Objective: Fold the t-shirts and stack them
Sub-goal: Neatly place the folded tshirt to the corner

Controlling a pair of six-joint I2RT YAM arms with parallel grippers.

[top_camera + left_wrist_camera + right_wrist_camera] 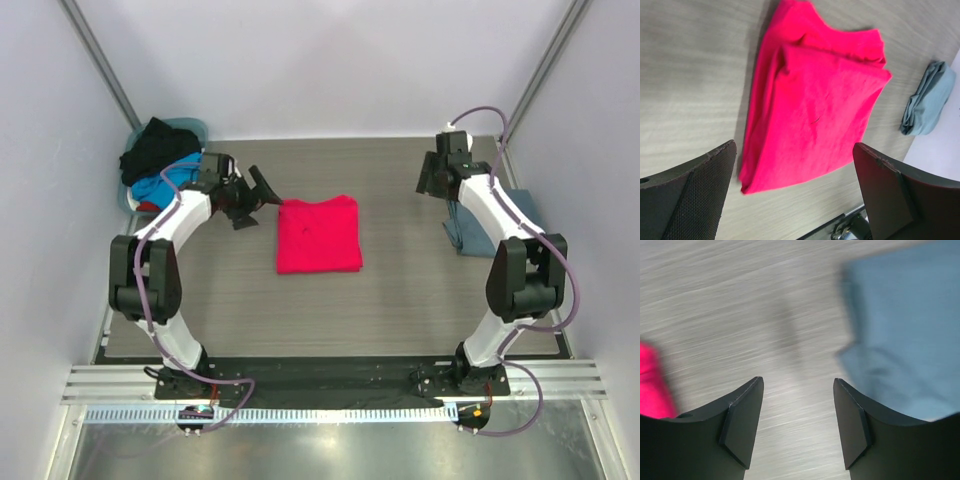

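Neatly folded, red-pink t-shirt (319, 235) lies near the wide-spread left pincer (794, 146)

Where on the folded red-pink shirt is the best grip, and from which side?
Probably its left edge, nearest the open left gripper. The red-pink shirt lies flat in stacked layers, so the fingers should come in low from the left and pinch all layers together.

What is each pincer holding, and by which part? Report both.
Nothing is held. The left pincer stands open beside the folded red-pink t-shirt; the right pincer is open beside the grey-blue t-shirt.
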